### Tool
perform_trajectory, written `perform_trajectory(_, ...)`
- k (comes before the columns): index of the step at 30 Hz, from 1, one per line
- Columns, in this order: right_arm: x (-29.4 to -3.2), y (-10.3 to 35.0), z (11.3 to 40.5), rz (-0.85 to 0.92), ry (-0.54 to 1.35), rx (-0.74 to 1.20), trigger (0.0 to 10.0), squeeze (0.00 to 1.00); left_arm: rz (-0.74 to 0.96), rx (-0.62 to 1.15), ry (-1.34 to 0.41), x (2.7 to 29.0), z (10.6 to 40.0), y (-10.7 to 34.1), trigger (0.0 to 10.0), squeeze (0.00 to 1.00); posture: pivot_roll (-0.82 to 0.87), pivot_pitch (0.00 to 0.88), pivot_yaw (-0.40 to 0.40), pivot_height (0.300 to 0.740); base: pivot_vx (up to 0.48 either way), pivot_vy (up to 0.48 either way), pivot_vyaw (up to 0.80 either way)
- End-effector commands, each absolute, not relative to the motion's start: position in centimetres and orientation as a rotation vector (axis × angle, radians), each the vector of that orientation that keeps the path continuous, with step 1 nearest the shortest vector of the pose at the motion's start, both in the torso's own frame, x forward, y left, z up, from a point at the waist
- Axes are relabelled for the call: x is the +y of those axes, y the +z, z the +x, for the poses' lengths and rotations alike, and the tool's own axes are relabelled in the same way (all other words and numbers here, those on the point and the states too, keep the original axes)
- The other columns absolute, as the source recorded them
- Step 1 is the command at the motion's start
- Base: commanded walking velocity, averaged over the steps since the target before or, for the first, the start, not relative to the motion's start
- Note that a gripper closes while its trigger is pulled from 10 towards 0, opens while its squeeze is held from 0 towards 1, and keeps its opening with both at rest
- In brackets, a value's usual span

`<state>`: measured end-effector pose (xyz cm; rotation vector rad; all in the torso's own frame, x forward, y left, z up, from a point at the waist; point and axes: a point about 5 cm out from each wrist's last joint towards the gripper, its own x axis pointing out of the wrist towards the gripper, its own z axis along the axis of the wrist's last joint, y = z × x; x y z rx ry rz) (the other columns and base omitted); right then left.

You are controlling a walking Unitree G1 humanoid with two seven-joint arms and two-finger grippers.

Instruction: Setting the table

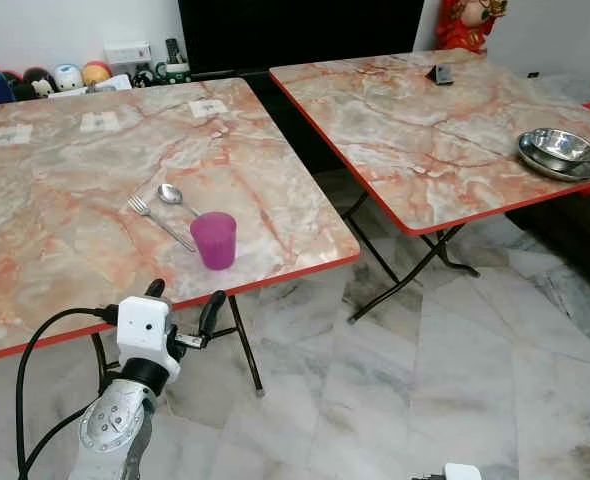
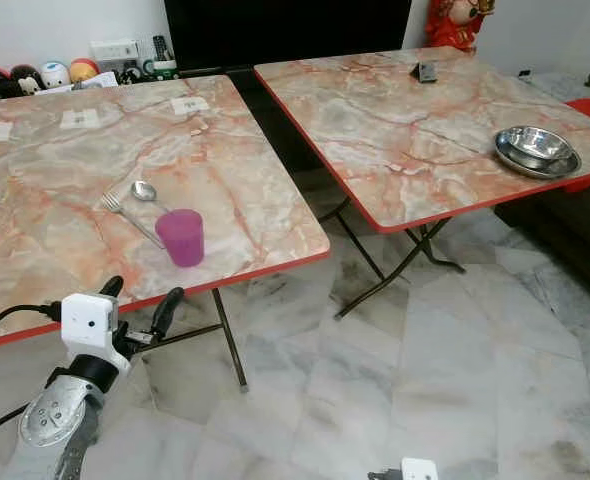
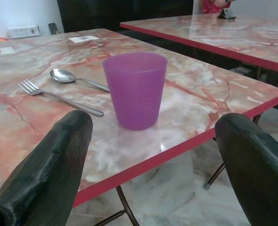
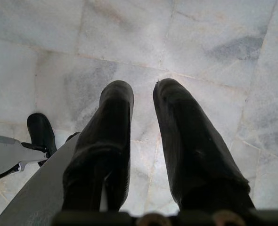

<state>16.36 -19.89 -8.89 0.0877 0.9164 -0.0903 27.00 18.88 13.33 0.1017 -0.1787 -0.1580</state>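
Observation:
A purple plastic cup (image 1: 214, 240) stands upright near the front edge of the left marble-patterned table (image 1: 65, 200). Just behind it and to its left lie a fork (image 1: 160, 222) and a spoon (image 1: 172, 195), side by side. My left gripper (image 1: 183, 300) hangs open just in front of the table's red edge, short of the cup (image 3: 135, 89), with nothing between its fingers (image 3: 49, 169). Two stacked steel bowls (image 1: 561, 153) rest on the right table (image 1: 425, 120) near its front right corner. My right gripper (image 4: 143, 92) hangs idle, pointing down at the floor, fingers slightly apart.
A gap of marble floor (image 1: 455, 340) separates the two folding tables, whose metal legs (image 1: 415, 270) cross beneath. A small black object (image 1: 439, 73) sits at the far side of the right table. Toys (image 1: 67, 76) and a dark cabinet (image 1: 295, 30) line the back wall.

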Motion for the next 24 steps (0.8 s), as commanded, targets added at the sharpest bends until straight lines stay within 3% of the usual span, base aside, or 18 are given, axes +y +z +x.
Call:
perform_trajectory(1,-19.9,-9.1,16.0,0.088,-0.093,0.926,10.0,0.0,0.122,-0.187,-0.173,18.9,26.8,13.6,10.0,0.0,0.08,0.097,-0.012,0.74,0.281,0.0,0.0)
perform_trajectory(14,-20.0,-9.0,16.0,0.08,-0.086,0.924,10.0,0.0,0.128,-0.228,-0.137,19.4,26.8,14.4,10.0,0.0,0.08,0.093,-0.014,0.74,0.291,0.0,0.0)
perform_trajectory(24,-19.9,-9.0,16.0,0.084,-0.087,0.92,10.0,0.0,0.102,-0.264,-0.095,20.3,26.5,15.0,10.0,0.0,0.08,0.09,-0.013,0.74,0.0,0.0,0.0)
